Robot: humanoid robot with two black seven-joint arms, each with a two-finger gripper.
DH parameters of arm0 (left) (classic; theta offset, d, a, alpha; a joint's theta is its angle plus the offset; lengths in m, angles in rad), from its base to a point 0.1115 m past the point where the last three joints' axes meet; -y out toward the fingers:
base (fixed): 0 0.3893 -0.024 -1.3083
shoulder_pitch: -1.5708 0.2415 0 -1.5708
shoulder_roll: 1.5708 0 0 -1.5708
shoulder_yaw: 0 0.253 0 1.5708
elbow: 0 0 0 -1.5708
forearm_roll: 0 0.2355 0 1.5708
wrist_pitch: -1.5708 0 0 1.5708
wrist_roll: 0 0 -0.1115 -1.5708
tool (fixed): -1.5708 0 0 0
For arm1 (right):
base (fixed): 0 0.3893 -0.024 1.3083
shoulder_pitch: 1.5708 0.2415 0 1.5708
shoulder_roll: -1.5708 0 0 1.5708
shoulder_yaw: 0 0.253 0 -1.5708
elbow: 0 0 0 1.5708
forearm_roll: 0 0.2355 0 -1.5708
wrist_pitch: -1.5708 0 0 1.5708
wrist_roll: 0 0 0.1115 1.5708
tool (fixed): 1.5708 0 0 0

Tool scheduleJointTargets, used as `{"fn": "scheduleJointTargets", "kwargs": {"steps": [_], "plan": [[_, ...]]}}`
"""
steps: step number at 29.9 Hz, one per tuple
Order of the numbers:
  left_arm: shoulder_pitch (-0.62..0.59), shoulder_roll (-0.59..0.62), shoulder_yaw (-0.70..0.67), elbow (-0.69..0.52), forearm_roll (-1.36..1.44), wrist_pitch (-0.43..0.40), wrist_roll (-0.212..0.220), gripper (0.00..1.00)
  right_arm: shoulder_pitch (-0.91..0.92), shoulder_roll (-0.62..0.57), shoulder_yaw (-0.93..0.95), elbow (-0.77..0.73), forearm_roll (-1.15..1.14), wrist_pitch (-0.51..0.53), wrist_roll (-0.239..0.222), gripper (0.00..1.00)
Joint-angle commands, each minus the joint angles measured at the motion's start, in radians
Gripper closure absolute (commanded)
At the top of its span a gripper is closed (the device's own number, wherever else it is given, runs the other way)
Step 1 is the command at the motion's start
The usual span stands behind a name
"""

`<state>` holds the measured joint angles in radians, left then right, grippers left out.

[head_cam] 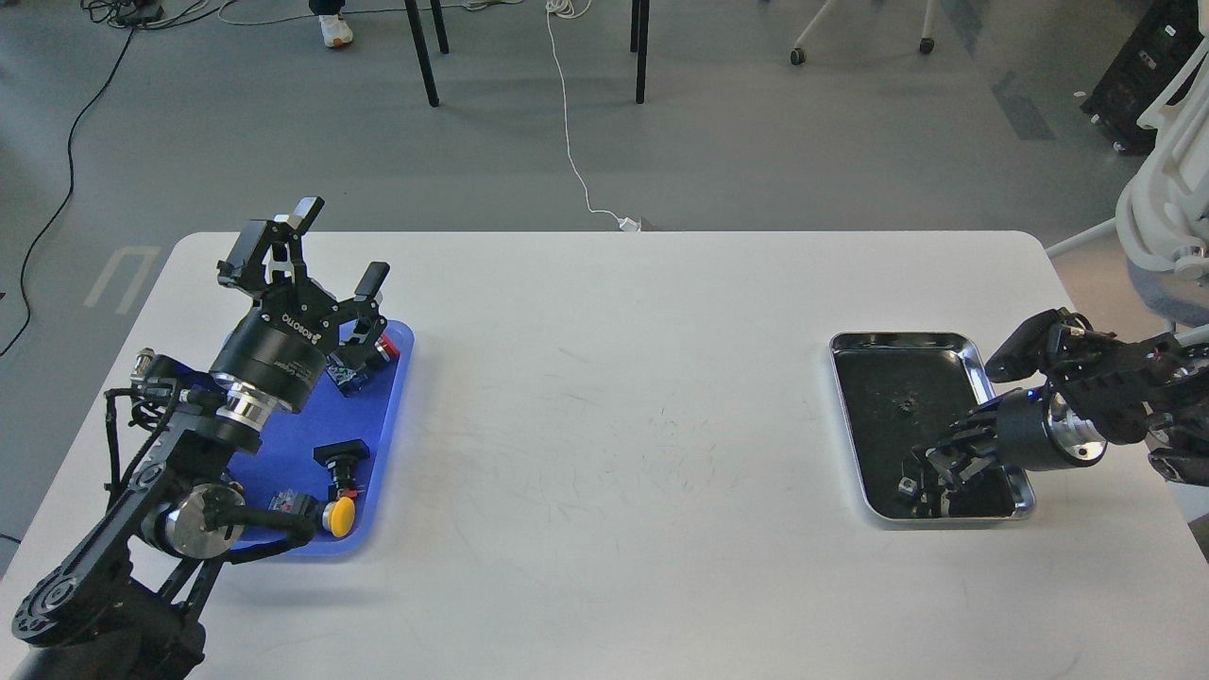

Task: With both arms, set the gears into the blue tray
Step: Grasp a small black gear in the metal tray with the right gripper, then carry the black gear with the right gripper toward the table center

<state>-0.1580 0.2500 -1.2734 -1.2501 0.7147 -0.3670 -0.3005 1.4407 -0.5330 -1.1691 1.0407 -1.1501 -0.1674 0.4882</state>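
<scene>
Head view: the left end effector [312,260] stands in the upper left of the frame, raised above the far end of the blue tray [395,416], its fingers spread wide apart with nothing between them. The blue tray lies on the white tabletop [614,425] at left. In it are push-button switches: one with a red cap [385,347] at the far end just under the left end effector, a black one [344,458] nearer the middle, and one with a yellow cap [338,516] at the near end. No gear can be made out in this tray.

At right, the silver metal tray [930,337] with a dark bottom lies well apart from the blue one. The right end effector [930,477] reaches down into its near end, lower right of the frame; its fingers are dark against the dark bottom, so whether they are apart or together cannot be told. One small dark gear [905,406] lies near the middle of the silver tray, beyond the right end effector and not touching it.
</scene>
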Motion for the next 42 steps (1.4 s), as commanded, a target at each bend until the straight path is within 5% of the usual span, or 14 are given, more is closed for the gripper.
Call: {"fn": "scheduleJointTargets", "kwargs": {"steps": [1, 7, 13, 22, 42], "plan": [[0.000, 0.002, 0.000, 0.000, 0.000, 0.000, 0.000, 0.02, 0.088, -0.012, 0.015, 0.045, 0.006, -0.003, 0.000, 0.82], [0.000, 0.009, -0.001, 0.000, 0.000, -0.001, 0.000, 0.02, 0.236, 0.028, 0.016, 0.171, 0.142, 0.000, 0.000, 0.82], [0.000, 0.023, -0.003, 0.000, -0.003, -0.001, -0.003, 0.02, 0.262, 0.208, 0.016, 0.183, 0.302, -0.014, 0.000, 0.82], [0.006, 0.051, -0.009, -0.017, -0.005, -0.001, -0.005, 0.02, 0.215, 0.520, -0.009, 0.176, 0.515, -0.170, 0.000, 0.82], [0.015, 0.060, -0.009, -0.026, -0.005, 0.002, -0.014, 0.02, 0.073, 0.533, -0.052, 0.071, 0.576, -0.248, 0.000, 0.82]]}}
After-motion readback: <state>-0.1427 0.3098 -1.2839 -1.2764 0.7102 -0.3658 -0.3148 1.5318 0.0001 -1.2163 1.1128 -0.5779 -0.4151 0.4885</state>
